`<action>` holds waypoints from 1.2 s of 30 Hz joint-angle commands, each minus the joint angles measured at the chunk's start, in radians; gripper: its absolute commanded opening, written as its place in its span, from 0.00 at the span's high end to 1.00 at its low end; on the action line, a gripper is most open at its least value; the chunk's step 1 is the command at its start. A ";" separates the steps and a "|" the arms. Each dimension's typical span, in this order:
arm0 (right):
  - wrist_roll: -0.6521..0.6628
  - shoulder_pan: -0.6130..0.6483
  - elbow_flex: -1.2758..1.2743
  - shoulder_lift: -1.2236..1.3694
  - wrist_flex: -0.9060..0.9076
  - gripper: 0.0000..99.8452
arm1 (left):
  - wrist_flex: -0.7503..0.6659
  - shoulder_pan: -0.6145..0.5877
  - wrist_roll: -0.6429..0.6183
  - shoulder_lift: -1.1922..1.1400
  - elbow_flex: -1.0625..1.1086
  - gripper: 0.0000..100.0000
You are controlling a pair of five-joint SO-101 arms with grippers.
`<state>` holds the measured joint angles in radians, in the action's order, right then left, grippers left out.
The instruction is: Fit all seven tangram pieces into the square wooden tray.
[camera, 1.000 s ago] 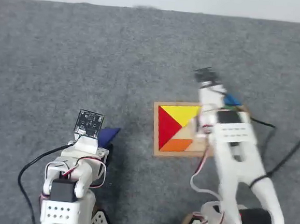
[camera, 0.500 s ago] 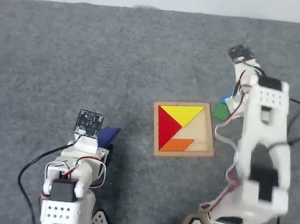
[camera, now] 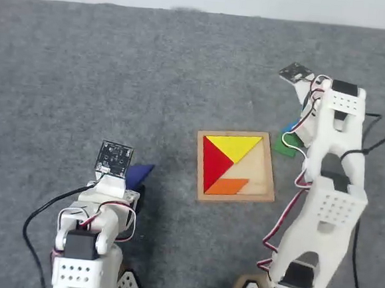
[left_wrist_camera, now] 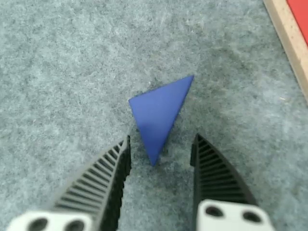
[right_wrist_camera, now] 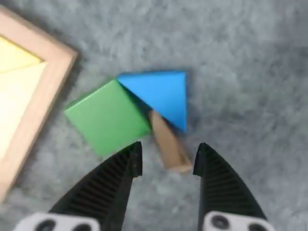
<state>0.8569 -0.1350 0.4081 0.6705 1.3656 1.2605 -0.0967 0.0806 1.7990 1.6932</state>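
Swung clear of the square wooden tray [camera: 260, 176] since a second ago, the right arm now sits over the loose cluster at two o'clock of it, while the left arm has not budged. The right claw [right_wrist_camera: 169, 148] is wide open and empty, straddling a tan piece [right_wrist_camera: 166, 139] that touches both the green square [right_wrist_camera: 107, 118] and the light blue triangle [right_wrist_camera: 161, 92]. My worry is that closing here drags a neighbour along, or that the narrow tan piece twists and slips out. The left claw [left_wrist_camera: 161, 140] is also open and empty, its jaws either side of the dark blue triangle [left_wrist_camera: 158, 113] at nine o'clock of the tray. On this grey felt worktop [camera: 118, 65] a jaw tip could snag and skid the triangle.
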 commanded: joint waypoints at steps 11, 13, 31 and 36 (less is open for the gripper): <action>0.017 -0.022 0.124 0.053 0.025 0.97 | 0.002 0.005 -0.011 0.018 -0.010 0.80; 0.002 -0.022 0.124 0.045 0.033 0.99 | 0.002 0.005 -0.011 0.018 -0.010 0.80; -0.250 0.374 -0.201 -0.792 0.343 0.99 | 0.002 0.005 -0.011 0.018 -0.010 0.80; -0.304 0.590 -0.647 -0.854 0.056 0.99 | 0.002 0.005 -0.011 0.018 -0.010 0.80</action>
<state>0.6022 0.3590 -0.0107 -0.1181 1.5896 1.2605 -0.0967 0.0806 1.7990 1.6932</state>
